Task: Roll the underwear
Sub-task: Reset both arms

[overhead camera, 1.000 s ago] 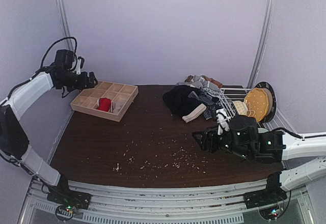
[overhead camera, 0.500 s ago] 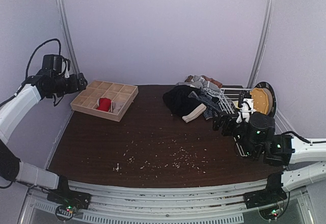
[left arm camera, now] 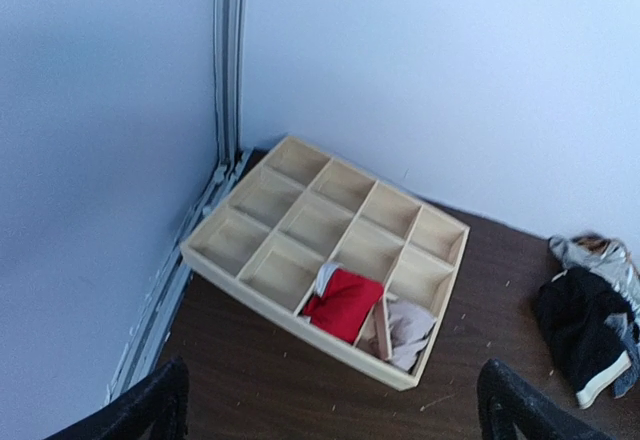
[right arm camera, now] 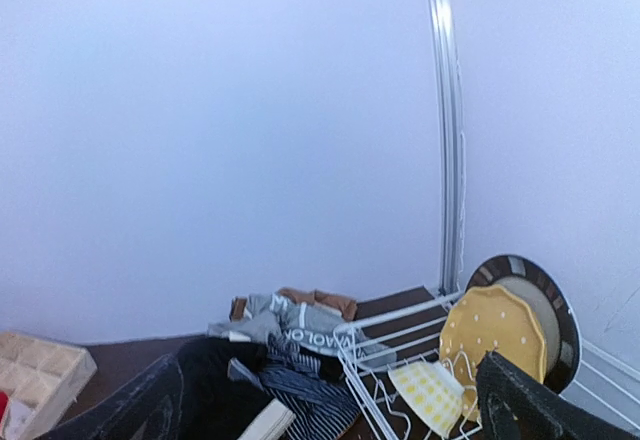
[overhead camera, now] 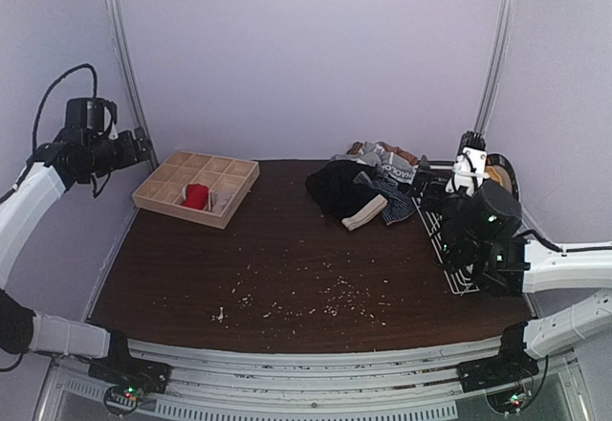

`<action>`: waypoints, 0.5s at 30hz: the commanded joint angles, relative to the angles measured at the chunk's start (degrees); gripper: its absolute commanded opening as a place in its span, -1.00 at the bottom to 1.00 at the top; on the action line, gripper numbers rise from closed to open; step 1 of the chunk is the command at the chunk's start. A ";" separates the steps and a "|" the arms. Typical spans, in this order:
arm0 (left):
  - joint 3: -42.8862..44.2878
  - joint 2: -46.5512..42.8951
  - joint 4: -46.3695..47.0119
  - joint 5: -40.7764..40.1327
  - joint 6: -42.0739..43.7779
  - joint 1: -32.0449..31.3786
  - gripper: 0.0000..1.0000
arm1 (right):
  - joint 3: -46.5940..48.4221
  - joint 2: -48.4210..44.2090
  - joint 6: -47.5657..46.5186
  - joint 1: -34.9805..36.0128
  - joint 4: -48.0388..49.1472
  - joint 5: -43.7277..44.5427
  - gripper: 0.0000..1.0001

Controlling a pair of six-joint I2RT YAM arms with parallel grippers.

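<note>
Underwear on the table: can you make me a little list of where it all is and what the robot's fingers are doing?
in tray: red underwear and pale pink-beige underwear, in neighbouring compartments of the wooden tray
not rolled: loose pile of dark and striped underwear, far right of the table, beside the wire rack
left fingers: open, empty, up in the air
right fingers: open, empty, up near the pile

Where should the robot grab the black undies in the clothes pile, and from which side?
Probably pinch the black underwear at its puffy top fold, coming down from the open table side on its left. It lies in a soft heap that bulges upward, and the wire rack crowds the pile's right side.
</note>
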 commanded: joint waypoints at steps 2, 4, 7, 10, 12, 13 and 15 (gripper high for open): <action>11.26 -1.15 1.68 0.98 -2.57 -0.19 0.95 | 13.85 0.64 -28.27 -1.10 23.25 -3.14 1.00; 11.42 -2.45 1.68 1.58 -2.94 -0.19 0.95 | 18.78 -0.72 -22.98 -1.27 10.56 -7.87 1.00; 7.72 -5.16 2.19 0.19 -3.51 -0.19 0.95 | 24.20 -1.83 -13.52 -4.47 -6.65 -10.50 1.00; 1.37 -7.42 4.43 -1.97 -2.73 -0.16 0.95 | 24.81 -2.69 -5.83 -9.57 -12.65 -11.68 1.00; -2.24 -8.27 6.35 -2.17 -2.33 -0.19 0.95 | 25.15 -3.07 1.44 -13.49 -20.10 -14.25 1.00; -3.64 -8.50 7.21 -2.12 -2.33 -0.15 0.95 | 25.51 -2.90 4.68 -15.02 -24.04 -15.72 1.00; -6.66 -8.48 8.95 -2.71 -2.72 -0.19 0.95 | 24.75 -1.89 8.98 -18.05 -29.26 -18.31 1.00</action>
